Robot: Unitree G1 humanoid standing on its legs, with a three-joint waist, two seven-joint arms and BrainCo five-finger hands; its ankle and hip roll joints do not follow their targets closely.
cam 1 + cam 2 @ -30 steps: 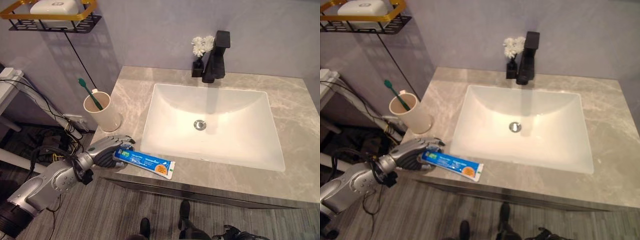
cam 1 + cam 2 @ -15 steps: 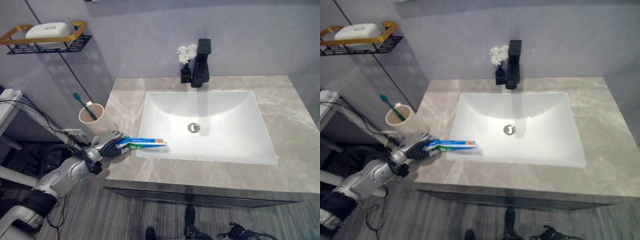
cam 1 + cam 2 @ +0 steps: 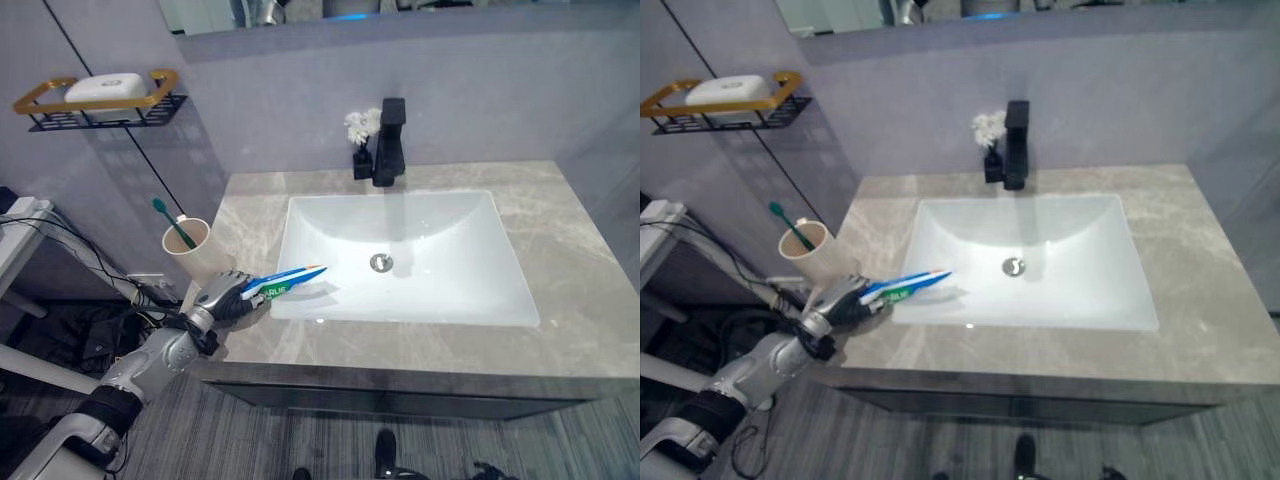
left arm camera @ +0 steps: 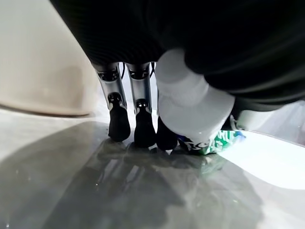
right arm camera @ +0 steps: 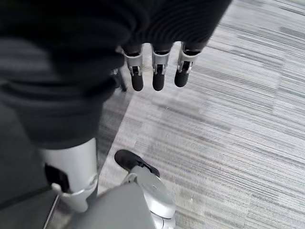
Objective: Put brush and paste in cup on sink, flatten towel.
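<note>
print on the toothpaste tube [image 3: 283,283] is partly readable.

Bright overhead light glares off the white basin [image 3: 400,255], while the blurred left wrist view is dim.

Left hand [image 3: 228,297] holds toothpaste tube [image 3: 285,280] over front-left counter [image 3: 300,340], tube tip reaching over the rim of the sink basin [image 3: 440,250]. Cup [image 3: 187,248] stands just behind the hand at the counter's left edge; toothbrush [image 3: 172,224] leans out of its mouth, taking part of the opening. Faucet [image 3: 388,142] and small flower vase [image 3: 361,150] block the back centre. Right counter stretch bare. Wall shelf [image 3: 100,100] with soap sits above the cup, off to the left. Right hand [image 5: 155,71] hangs over floor, fingers straight.
</note>
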